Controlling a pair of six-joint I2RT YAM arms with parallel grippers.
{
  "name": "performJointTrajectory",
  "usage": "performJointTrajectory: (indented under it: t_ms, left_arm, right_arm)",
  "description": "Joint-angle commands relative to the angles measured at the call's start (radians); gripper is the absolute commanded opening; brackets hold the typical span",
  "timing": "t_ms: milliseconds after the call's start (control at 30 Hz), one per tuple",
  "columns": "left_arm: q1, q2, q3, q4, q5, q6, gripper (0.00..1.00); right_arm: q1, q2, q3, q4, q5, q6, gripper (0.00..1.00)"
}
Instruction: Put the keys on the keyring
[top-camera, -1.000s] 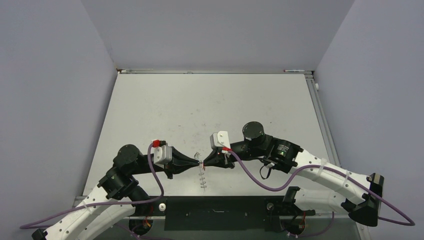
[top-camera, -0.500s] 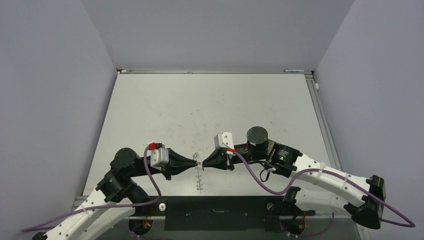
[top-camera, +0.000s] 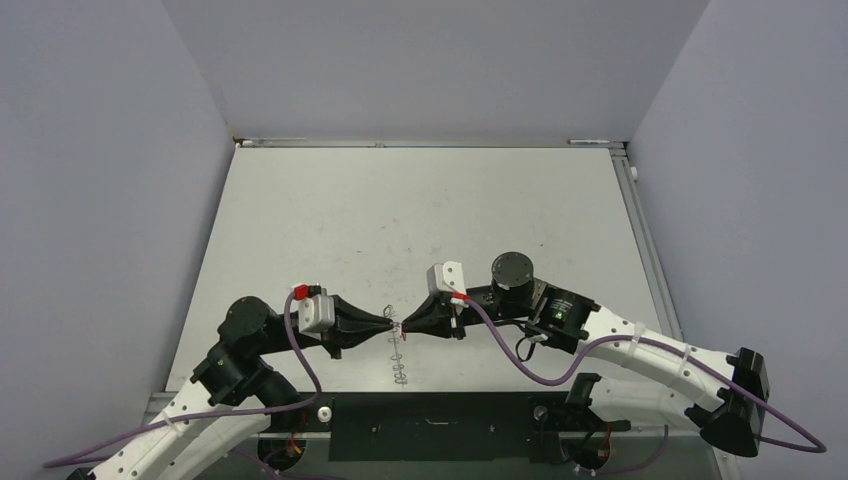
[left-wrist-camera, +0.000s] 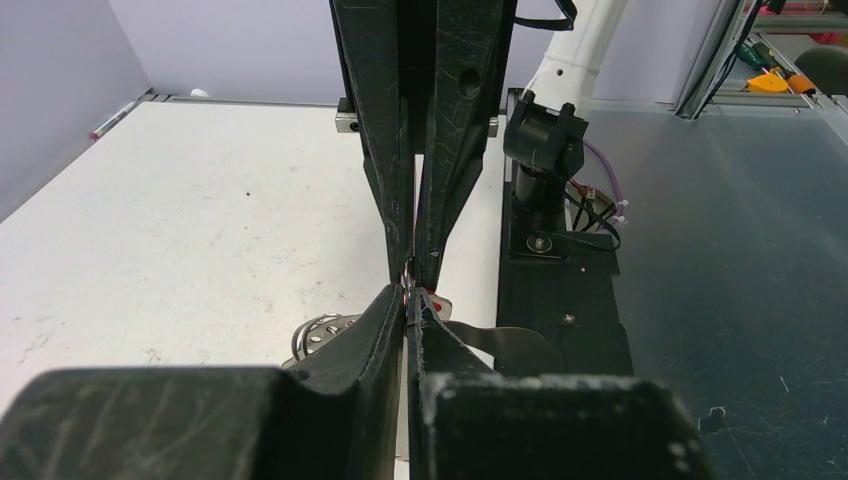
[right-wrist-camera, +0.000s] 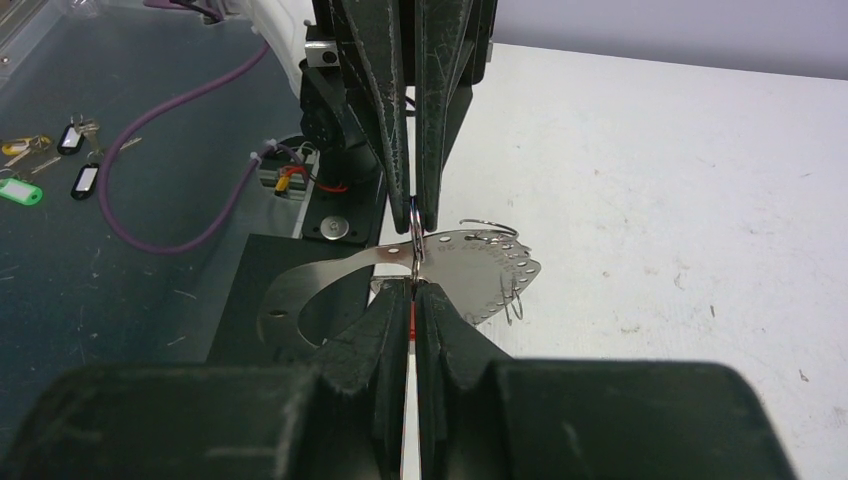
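Mid-threading by the near edge: left gripper squeezed on the keyring, right gripper nipping the red key I think, so next it's a tiny careful nudge through.

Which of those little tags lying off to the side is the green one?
The green tag, at the right wrist view's left edge; the two black tags sit beside it.

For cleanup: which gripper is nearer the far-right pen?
Right. The pen lies beyond and right of the right gripper; the left gripper, meeting it tip to tip, sits farther left.
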Motion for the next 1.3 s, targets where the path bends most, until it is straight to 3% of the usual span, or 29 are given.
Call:
performJointTrajectory:
  t_ms: [0, 400, 433, 533, 633, 1067, 1267]
  left_arm:
    - [0.008, -0.008, 0.013, 0.101, -0.011, -0.017, 0.0]
    - [0.013, -0.016, 0.011, 0.1, -0.017, -0.017, 0.0]
    - [0.013, -0.015, 0.011, 0.099, -0.017, -0.019, 0.0]
    - [0.014, -0.014, 0.013, 0.1, -0.016, -0.019, 0.0]
    - [0.015, -0.014, 0.012, 0.099, -0.015, -0.019, 0.0]
    - [0.015, -0.012, 0.011, 0.101, -0.004, -0.022, 0.0]
    - [0.015, -0.012, 0.011, 0.103, -0.005, -0.022, 0.0]
  right_arm:
    - [-0.006, 0.019, -0.018, 0.078, -0.042, 0.018, 0.05]
    - [-0.006, 0.043, -0.02, 0.094, -0.063, 0.029, 0.05]
    - [-0.007, 0.043, -0.019, 0.09, -0.063, 0.029, 0.08]
    - [-0.007, 0.042, -0.016, 0.076, -0.058, 0.026, 0.34]
    - [-0.006, 0.029, -0.005, 0.063, -0.036, 0.019, 0.43]
    - [-0.006, -0.031, 0.007, 0.151, -0.02, 0.05, 0.44]
    - [-0.007, -0.017, -0.021, 0.226, -0.006, 0.092, 0.32]
